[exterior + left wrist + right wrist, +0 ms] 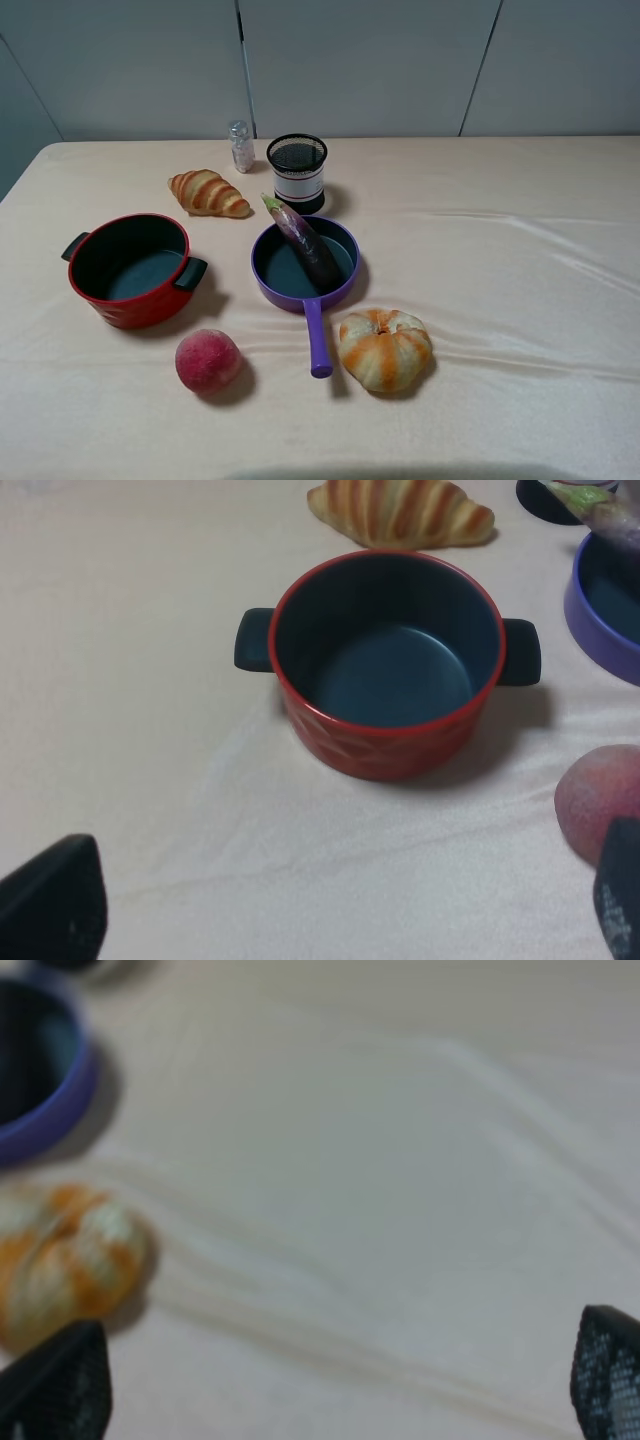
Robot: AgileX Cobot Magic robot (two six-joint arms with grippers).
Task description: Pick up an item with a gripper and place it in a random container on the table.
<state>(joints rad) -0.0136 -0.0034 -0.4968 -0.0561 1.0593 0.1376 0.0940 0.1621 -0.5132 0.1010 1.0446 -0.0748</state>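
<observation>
A glossy dark purple eggplant [305, 243], tapering to a pale greenish stem end, lies slantwise in the shallow round purple frying pan [272, 285] at the centre of the exterior high frame, its stem poking over the far rim and the pan's long handle pointing toward the lower edge. Around it on the wrinkled cream-beige cloth of the table [520, 300], before a plain grey panelled wall, sit a red two-handled pot [130, 268], a fuzzy peach [208, 361], a ribbed striped pumpkin [384, 348], a flaky croissant [208, 193], a black mesh cup [297, 172] and a small clear bottle [241, 146]. Neither arm shows in that frame; the left gripper [340, 920] and the right gripper [340, 1385] each hang above the cloth with fingertips spread wide at the lower corners, grasping nothing.
</observation>
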